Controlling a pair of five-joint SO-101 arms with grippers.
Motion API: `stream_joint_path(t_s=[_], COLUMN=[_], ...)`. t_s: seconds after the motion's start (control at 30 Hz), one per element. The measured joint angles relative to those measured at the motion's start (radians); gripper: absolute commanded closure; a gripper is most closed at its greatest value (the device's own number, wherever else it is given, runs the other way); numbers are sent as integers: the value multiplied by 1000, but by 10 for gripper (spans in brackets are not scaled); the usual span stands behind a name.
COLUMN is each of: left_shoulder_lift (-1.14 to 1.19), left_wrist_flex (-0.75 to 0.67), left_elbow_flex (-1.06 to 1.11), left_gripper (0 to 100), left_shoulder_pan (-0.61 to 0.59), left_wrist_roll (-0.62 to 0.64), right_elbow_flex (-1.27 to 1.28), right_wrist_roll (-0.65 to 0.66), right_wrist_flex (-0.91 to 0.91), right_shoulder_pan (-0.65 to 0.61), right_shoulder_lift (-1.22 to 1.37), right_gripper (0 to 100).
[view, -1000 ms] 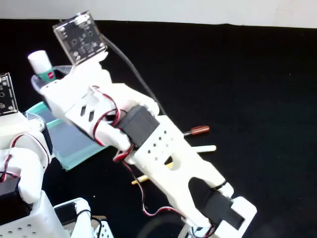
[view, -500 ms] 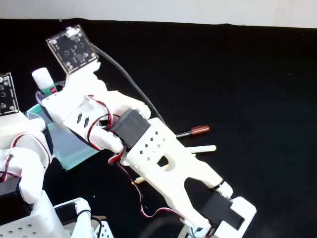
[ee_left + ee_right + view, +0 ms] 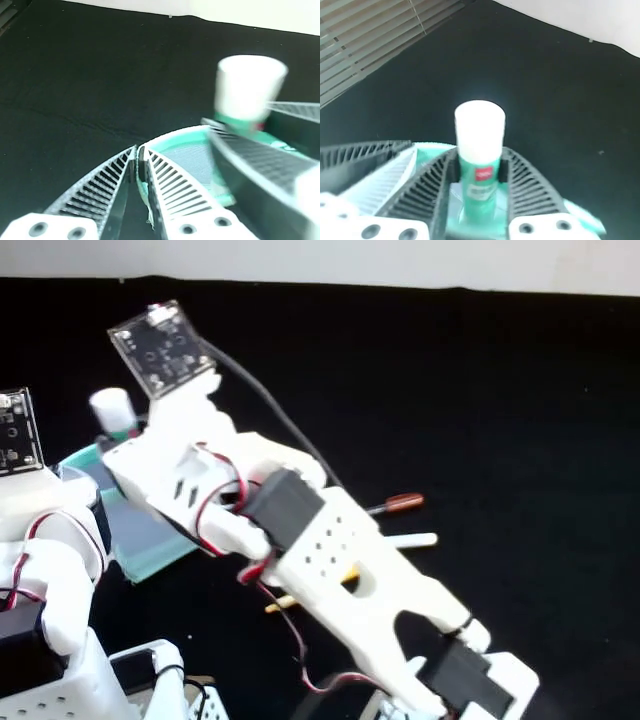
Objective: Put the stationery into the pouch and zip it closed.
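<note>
While the right gripper [image 3: 479, 161] clamps the glue stick [image 3: 479, 132] upright over the teal pouch [image 3: 150, 532] at the left, the left gripper [image 3: 139, 156] pinches pouch edge; brown-capped pen [image 3: 402, 503] lies approx. mid-table.

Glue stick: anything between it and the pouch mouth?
Nothing visible. The right gripper holds the glue stick close above the pouch rim. The left gripper pinches the pouch's edge off to one side, not under the stick. Whether the mouth gapes wide enough cannot be told.
</note>
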Motion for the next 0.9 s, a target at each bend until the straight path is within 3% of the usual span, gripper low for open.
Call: stream_joint_path(t_s=[0.37,0.9], left_shoulder_lift=[0,0], left_wrist_flex=[2,2], left_elbow_flex=[0,0], left_gripper=[994,994], left_shoulder_pan=[-5,-5], left_wrist_roll=[-2,-2], right_elbow_flex=[0,0], right_wrist_roll=[0,158], right_wrist_flex=[63,324], right_shoulder_pan=[11,245], right_shoulder_lift=[-87,-302], right_gripper=[791,793])
